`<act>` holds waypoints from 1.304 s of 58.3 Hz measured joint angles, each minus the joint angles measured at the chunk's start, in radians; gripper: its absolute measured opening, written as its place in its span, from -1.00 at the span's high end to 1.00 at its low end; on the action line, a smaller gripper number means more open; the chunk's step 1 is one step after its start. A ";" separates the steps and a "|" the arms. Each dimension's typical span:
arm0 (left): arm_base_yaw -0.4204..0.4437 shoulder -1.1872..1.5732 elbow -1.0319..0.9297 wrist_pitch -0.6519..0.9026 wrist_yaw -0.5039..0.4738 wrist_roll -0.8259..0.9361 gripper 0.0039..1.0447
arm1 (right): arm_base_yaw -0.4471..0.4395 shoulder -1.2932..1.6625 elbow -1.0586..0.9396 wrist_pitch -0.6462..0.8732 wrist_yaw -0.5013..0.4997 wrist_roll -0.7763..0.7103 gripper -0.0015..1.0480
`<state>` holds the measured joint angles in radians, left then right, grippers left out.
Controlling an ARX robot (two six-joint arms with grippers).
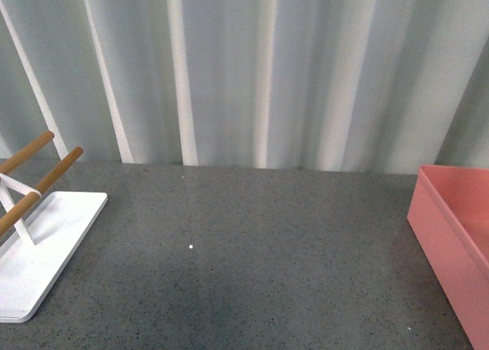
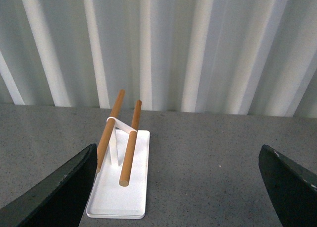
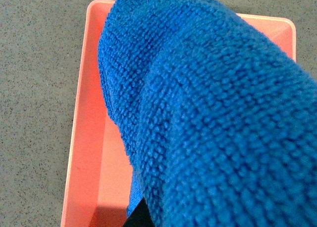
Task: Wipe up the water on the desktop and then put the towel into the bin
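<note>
1. The desktop (image 1: 252, 273) stretches dark grey and speckled across the front view, ending at a pale pleated backdrop (image 1: 267, 75).
2. The bin (image 1: 447, 235) stands on the desktop at the robot's right, and the edge of the front view cuts part of it off.
3. A white rack base (image 1: 53, 243) lies on the desktop at the robot's left, well apart from the bin. It carries slanted wooden rods (image 1: 46, 178).
4. A tiny white speck (image 1: 190, 247) sits on the desktop between the rack base and the bin.
5. Neither arm shows in the front view.
6. The left gripper (image 2: 177, 152) hangs above the desktop and faces the rack base. Its dark fingers (image 2: 59, 192) are spread wide with nothing between them, and bare tabletop shows in the gap.
7. The towel (image 3: 208, 113), blue with a looped weave, fills most of the right wrist view, bunched in thick folds close to the camera.
8. The towel is over the bin, whose pink rim and inner floor show around and below it. The view does not show whether the cloth touches the bin's floor.
9. The towel hides most of the right gripper, whose jaws are nearly closed. Only a dark sliver shows beneath the cloth.
</note>
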<state>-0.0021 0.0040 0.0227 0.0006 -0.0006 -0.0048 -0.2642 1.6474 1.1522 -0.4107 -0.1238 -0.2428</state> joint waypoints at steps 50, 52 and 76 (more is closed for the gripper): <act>0.000 0.000 0.000 0.000 0.000 0.000 -0.88 | -0.004 0.000 -0.005 -0.013 -0.006 0.045 -0.87; 0.000 0.000 0.000 0.000 0.000 0.000 -0.88 | -0.004 0.000 -0.005 -0.013 -0.006 0.045 -0.87; 0.000 0.000 0.000 0.000 0.000 0.000 -0.88 | 0.005 0.016 0.034 -0.122 0.066 0.037 -0.87</act>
<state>-0.0021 0.0040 0.0227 0.0006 -0.0006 -0.0048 -0.2588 1.6638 1.1858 -0.5331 -0.0582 -0.2054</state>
